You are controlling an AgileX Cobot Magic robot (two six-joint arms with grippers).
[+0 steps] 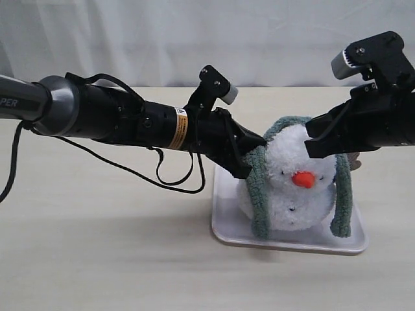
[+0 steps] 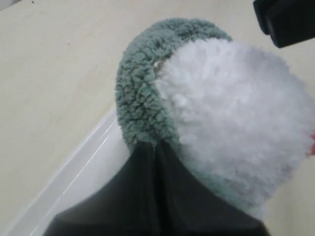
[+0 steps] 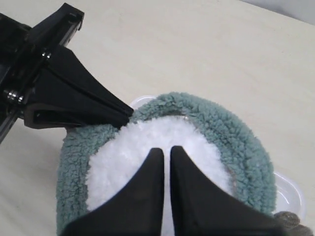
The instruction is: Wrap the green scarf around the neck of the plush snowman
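- The pale table (image 1: 97, 259) fills the scene, with a white curtain (image 1: 194, 39) hanging behind its far edge.
- The left arm (image 1: 117, 120) reaches in from the left and the right arm (image 1: 389, 123) from the right. They meet over the right half of the table.
- A white tray (image 1: 224, 230) lies flat on the table, right of the middle.
- The plush snowman (image 1: 295, 194) stands upright in the tray, facing the near side.
- The green scarf (image 1: 259, 188) arches over the top of the snowman's head. Its two ends hang down the left and right sides of the body as far as the tray floor.
- The left hand (image 1: 249, 152) is closed. Its tips rest against the scarf on the left of the head, and we cannot tell whether they pinch the fleece. From the near side it hides part of the scarf's left strand.
- The right hand (image 1: 318, 139) is closed too, with nothing between its fingers. It hovers in front of the upper right of the white head, just inside the scarf's arch, and hides that part of the head.
- A black cable (image 1: 175, 181) sags in a loop beneath the left arm, clear of the tray.
- The orange nose (image 1: 303, 179) points toward the near side, between the two hanging ends.
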